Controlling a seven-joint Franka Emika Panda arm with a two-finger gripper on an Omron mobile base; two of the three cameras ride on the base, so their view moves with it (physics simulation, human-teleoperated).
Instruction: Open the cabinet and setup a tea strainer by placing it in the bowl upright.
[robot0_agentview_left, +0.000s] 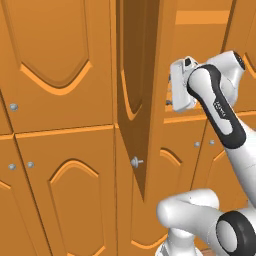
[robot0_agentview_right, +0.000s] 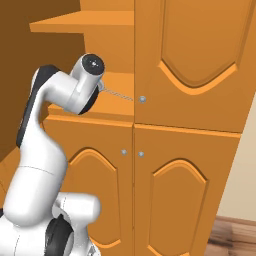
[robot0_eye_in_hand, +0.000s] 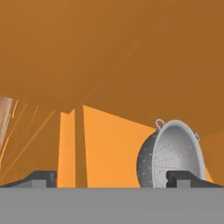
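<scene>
Cabinet (robot0_agentview_left: 135, 100) door stands swung open at centre frame; inside, the tea strainer (robot0_eye_in_hand: 170, 159) lies tipped at lower right, beyond the right one of the gripper's (robot0_eye_in_hand: 116, 178) widely spread fingertips.

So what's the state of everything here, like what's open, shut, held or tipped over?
cabinet door: swung open, seen edge-on.
other cabinet doors: shut.
tea strainer: inside the cabinet, tipped on its side, not held.
gripper: open, empty, facing into the cabinet.
</scene>
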